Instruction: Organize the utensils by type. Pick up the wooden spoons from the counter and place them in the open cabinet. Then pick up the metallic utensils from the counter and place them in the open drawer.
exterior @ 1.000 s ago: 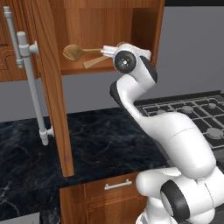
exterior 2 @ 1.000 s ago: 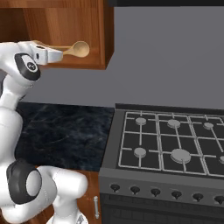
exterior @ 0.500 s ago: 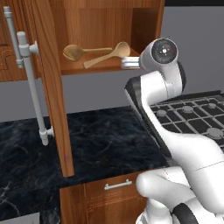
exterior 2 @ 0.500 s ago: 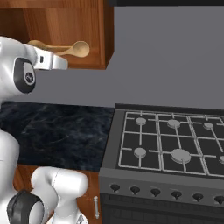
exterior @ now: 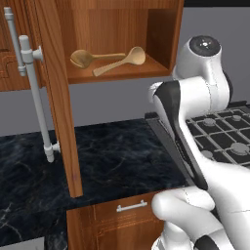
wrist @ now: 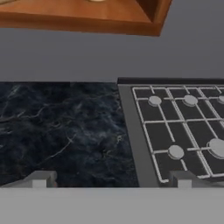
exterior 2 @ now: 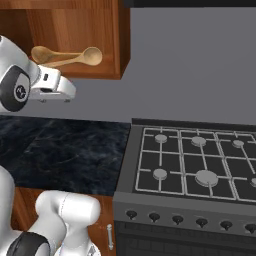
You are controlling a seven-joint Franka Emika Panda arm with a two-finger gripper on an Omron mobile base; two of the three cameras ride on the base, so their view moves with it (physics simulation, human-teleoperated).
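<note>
Black marble counter (exterior: 112,161) lies below us. Both wooden spoons (exterior: 105,60) rest on the open cabinet (exterior: 117,44) shelf, handles running roughly three to nine o'clock, bowls at opposite ends. Our gripper (wrist: 109,179) stands wide, holding nothing. We judge the forks come next, which means finding them.

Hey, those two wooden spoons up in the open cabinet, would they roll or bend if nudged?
The wooden spoons look solid, so probably stiff. Their round handles might roll slightly, though the bowls likely stop them. Probably light.
</note>
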